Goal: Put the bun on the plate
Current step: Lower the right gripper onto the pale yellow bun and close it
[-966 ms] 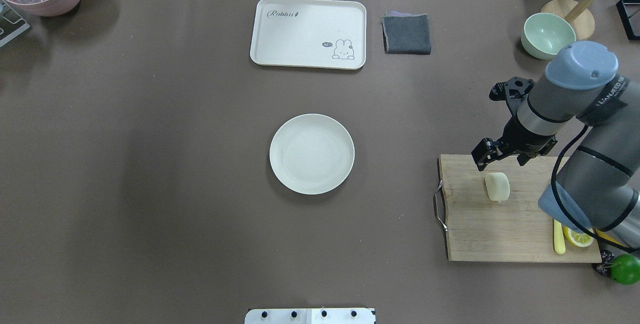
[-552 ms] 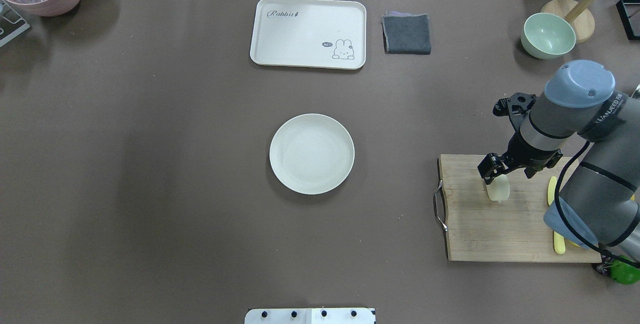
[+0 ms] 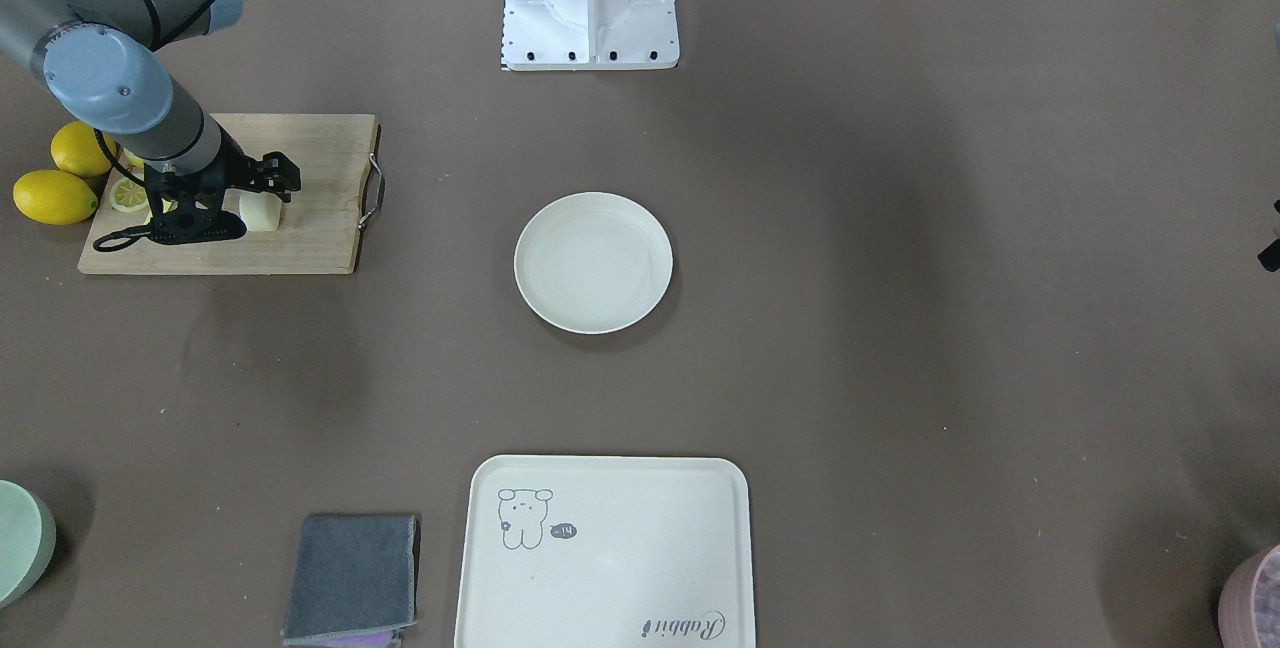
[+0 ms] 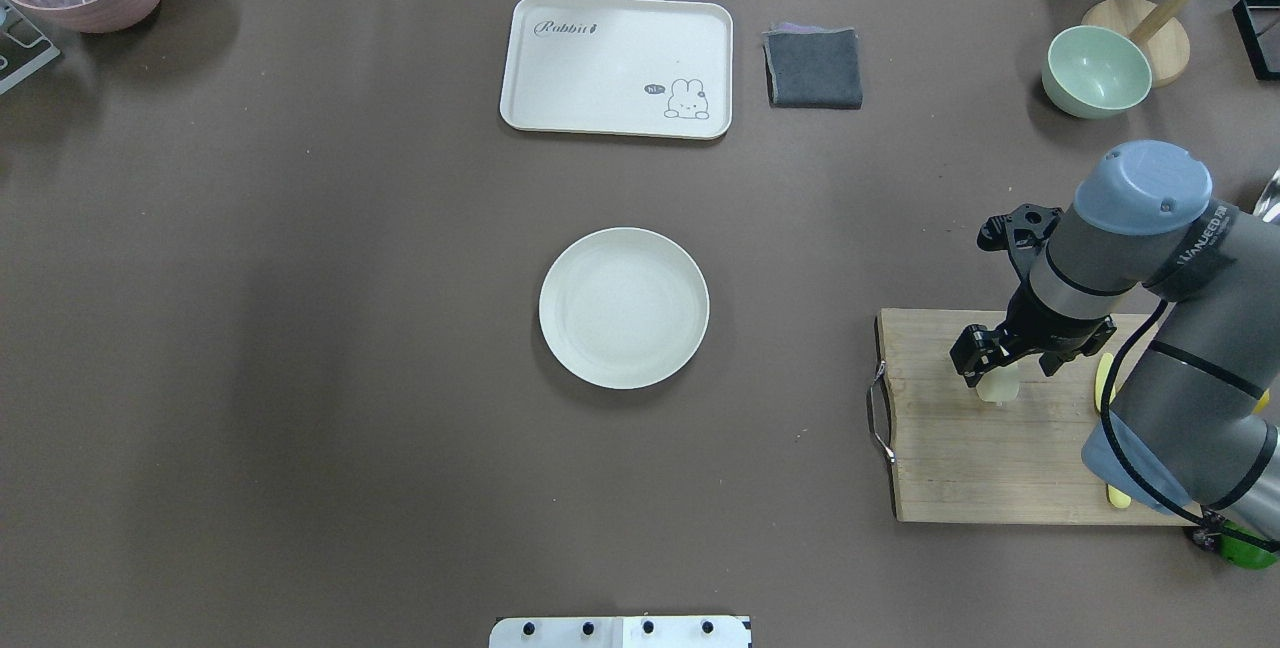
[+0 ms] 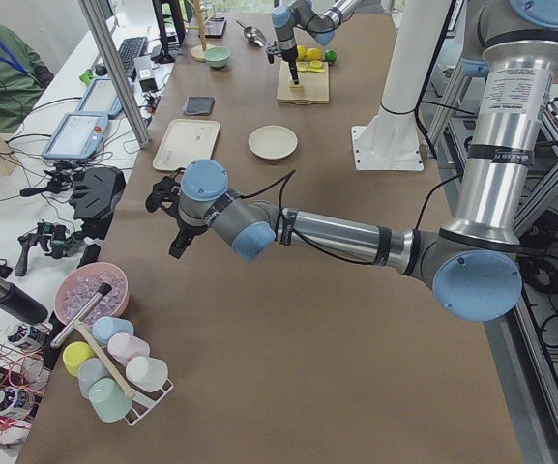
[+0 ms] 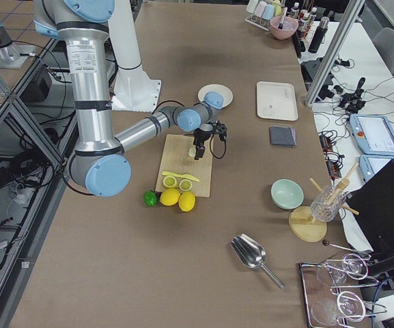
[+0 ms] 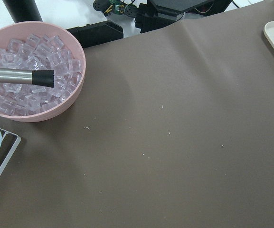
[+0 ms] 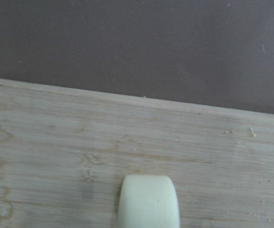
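Note:
The bun [image 8: 148,202], a pale cream lump, lies on the wooden cutting board [image 4: 960,458] at the table's right end, also seen as the bun [image 4: 1000,388] and the bun [image 3: 263,213]. My right gripper [image 4: 1005,365] is low over it, open, with a finger on each side of it. No fingers show in the right wrist view. The off-white round plate [image 4: 624,308] sits bare at the table's middle, well left of the board. My left gripper [image 5: 165,220] hovers over the table's far left end near a pink bowl; whether it is open or shut I cannot tell.
A cream tray [image 4: 617,66], a folded grey cloth [image 4: 814,68] and a green bowl [image 4: 1096,71] stand along the far edge. Lemons [image 3: 55,196] lie beside the board, and a yellow knife [image 4: 1103,383] lies on it. The pink ice bowl [image 7: 30,71] holds a metal rod with a black tip.
My right gripper has come down and toward the robot, from beyond the bun to low over it, so the bun is now partly covered from above. The bun and plate have not moved.

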You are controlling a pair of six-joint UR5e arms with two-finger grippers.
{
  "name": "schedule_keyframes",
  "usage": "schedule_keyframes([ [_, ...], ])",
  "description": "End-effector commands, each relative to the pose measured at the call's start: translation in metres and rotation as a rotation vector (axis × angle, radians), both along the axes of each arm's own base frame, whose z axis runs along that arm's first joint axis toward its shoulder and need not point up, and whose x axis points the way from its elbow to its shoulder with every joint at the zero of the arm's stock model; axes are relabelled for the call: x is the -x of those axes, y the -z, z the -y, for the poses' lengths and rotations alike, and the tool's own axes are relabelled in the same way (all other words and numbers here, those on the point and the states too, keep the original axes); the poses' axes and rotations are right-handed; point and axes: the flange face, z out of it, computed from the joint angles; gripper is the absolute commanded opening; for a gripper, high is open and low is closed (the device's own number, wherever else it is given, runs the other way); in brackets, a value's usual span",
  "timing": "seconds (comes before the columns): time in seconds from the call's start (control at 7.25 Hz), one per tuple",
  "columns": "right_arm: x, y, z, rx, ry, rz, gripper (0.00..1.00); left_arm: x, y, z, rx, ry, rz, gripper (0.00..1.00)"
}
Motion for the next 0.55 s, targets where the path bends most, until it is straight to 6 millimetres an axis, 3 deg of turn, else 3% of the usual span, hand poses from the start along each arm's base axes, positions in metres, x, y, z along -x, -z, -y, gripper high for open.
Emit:
schedule_keyframes([
  [0.0, 0.008, 0.007, -0.006, 0.006, -0.009, 0.001, 0.69, 0.001, -0.004, -0.002, 0.006, 0.001, 0.003, 0.98],
  [0.14, 0.007, 0.006, -0.005, -0.002, -0.009, -0.004, 0.56, 0.003, -0.013, -0.004, 0.012, 0.019, 0.028, 0.98],
  [0.28, 0.006, 0.003, -0.005, -0.009, -0.006, -0.010, 0.33, 0.004, -0.016, -0.005, 0.015, 0.034, 0.045, 0.98],
  [0.41, 0.006, 0.005, -0.004, -0.016, -0.003, -0.005, 0.00, 0.005, -0.017, -0.006, 0.015, 0.034, 0.045, 0.98],
])
